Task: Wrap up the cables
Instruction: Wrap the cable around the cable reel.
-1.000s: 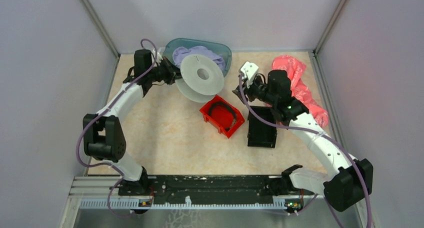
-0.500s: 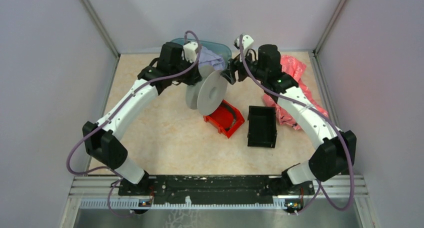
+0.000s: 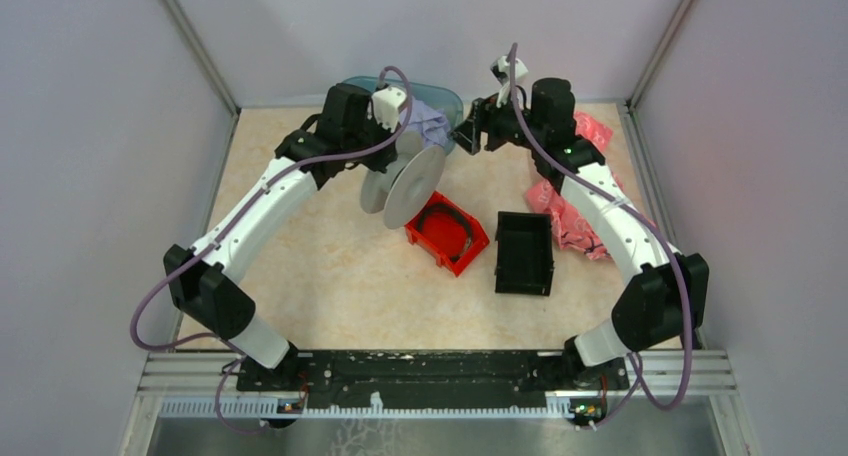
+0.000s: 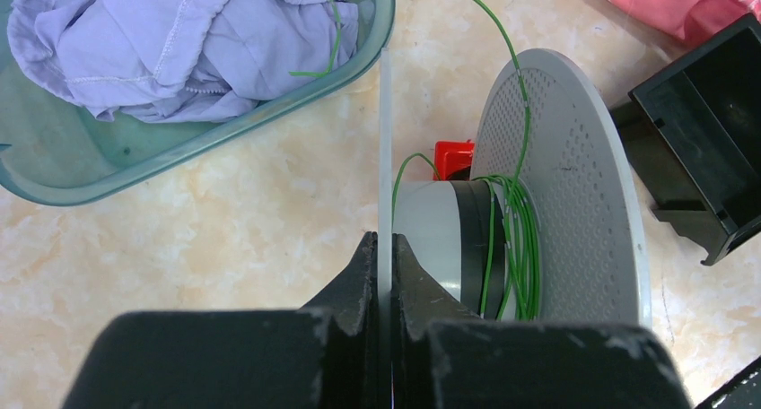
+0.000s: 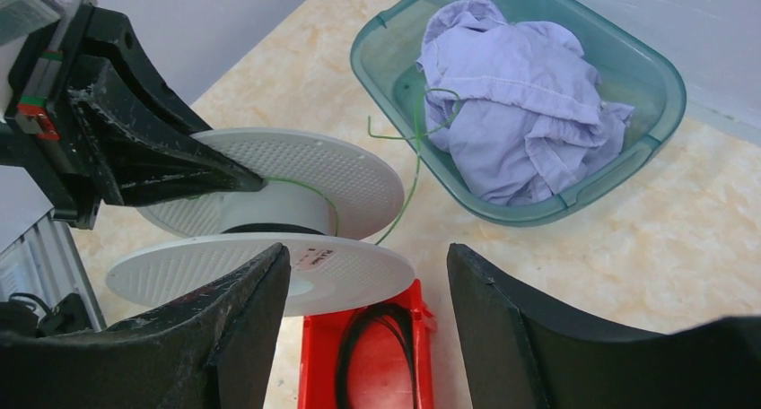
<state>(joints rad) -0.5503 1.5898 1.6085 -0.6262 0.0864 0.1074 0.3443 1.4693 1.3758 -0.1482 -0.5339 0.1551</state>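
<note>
As left jaws pinch spool (image 4: 574, 176), cables (image 4: 516, 248) seemingly coil.

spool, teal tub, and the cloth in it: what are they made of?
The spool looks like rigid matte white plastic, its flanges perforated with fine holes. The tub seems to be smooth teal plastic with see-through walls. The cloth is probably soft lilac woven fabric: creased, with stitched seams.
</note>
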